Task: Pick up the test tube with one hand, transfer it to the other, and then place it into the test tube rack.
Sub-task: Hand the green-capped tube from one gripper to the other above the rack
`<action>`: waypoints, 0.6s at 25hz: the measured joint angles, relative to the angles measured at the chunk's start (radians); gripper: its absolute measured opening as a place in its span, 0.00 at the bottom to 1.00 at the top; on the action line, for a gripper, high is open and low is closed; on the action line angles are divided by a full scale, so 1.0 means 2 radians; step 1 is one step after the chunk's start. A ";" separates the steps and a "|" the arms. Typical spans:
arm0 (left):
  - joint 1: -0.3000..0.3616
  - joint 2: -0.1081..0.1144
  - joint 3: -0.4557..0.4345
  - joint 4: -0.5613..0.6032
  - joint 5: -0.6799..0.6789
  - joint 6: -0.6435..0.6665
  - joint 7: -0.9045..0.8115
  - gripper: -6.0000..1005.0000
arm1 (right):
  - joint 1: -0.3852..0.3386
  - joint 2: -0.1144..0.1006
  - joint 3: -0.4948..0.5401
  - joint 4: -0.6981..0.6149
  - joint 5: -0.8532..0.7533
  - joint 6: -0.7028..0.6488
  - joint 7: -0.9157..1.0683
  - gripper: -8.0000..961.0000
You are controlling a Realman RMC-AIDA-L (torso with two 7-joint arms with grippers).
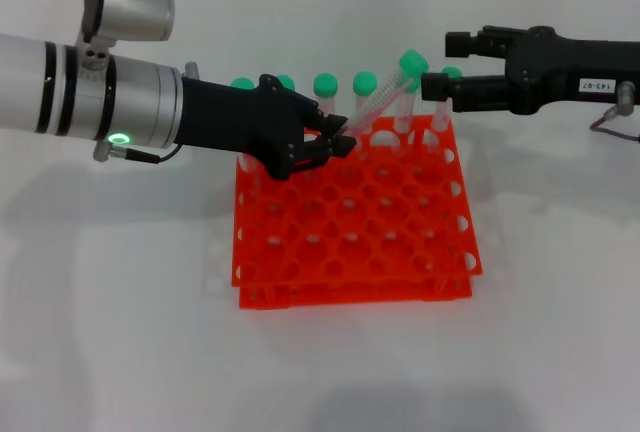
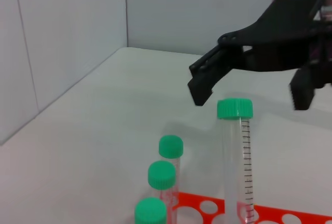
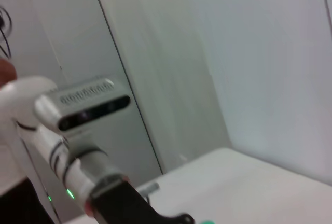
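My left gripper (image 1: 335, 142), on the silver arm with the green ring light, is shut on the lower end of the test tube (image 1: 375, 104). It holds the tube tilted over the back of the orange-red test tube rack (image 1: 350, 284), green cap (image 1: 412, 62) up and to the right. My right gripper (image 1: 440, 64), with the white label on its wrist, is open just right of the cap, not touching it. In the left wrist view the held tube (image 2: 236, 156) stands upright, with the open right gripper (image 2: 250, 99) spread just above its cap.
Several other green-capped tubes (image 1: 325, 84) stand in the rack's back row; three show in the left wrist view (image 2: 170, 147). The rack sits on a white table (image 1: 120, 332). The right wrist view shows the left arm (image 3: 78, 156) and a wall.
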 joint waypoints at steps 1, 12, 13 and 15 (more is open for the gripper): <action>0.000 0.000 0.000 0.000 0.000 0.000 0.000 0.25 | 0.004 0.000 0.000 0.024 0.019 -0.003 -0.016 0.91; -0.002 -0.001 0.002 0.000 -0.009 -0.002 0.000 0.26 | 0.025 0.007 -0.003 0.126 0.090 -0.001 -0.095 0.90; -0.002 -0.001 0.002 0.000 -0.009 -0.002 0.000 0.26 | 0.025 0.007 -0.006 0.133 0.100 -0.001 -0.102 0.90; -0.003 -0.002 0.002 0.000 -0.011 -0.002 0.000 0.26 | 0.025 0.007 -0.014 0.147 0.122 -0.001 -0.118 0.89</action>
